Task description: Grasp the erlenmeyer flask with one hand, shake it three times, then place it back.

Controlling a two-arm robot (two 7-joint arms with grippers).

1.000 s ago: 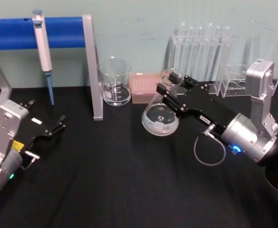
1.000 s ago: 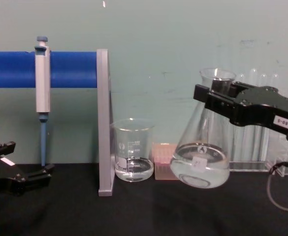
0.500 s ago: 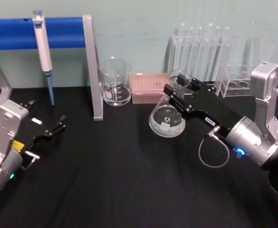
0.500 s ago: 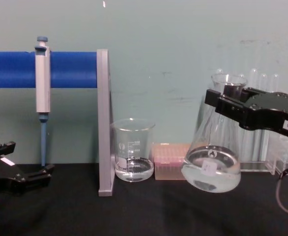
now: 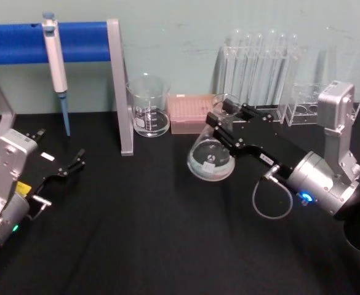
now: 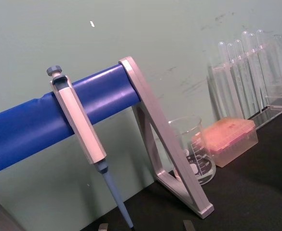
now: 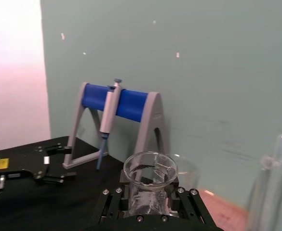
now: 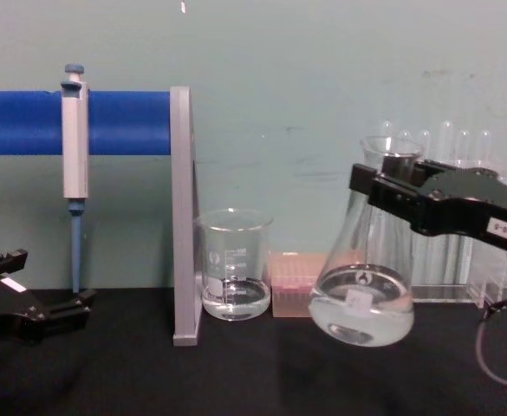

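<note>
Jaws clamped, right hand [image 5: 220, 117] — conical glass flask [image 5: 209, 163], tilted

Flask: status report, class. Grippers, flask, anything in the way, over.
Right gripper shut on flask neck. It hangs tilted, off the table, liquid inside. Left gripper open, parked far left. Beaker left of it, apart; pink box close behind.

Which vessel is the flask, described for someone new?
From the blue bar rack, go right past the beaker and pink tip box. The erlenmeyer flask is held tilted, neck in the right gripper's jaws; the left gripper rests far left. Alone among the glassware, it is cone-shaped.
</note>
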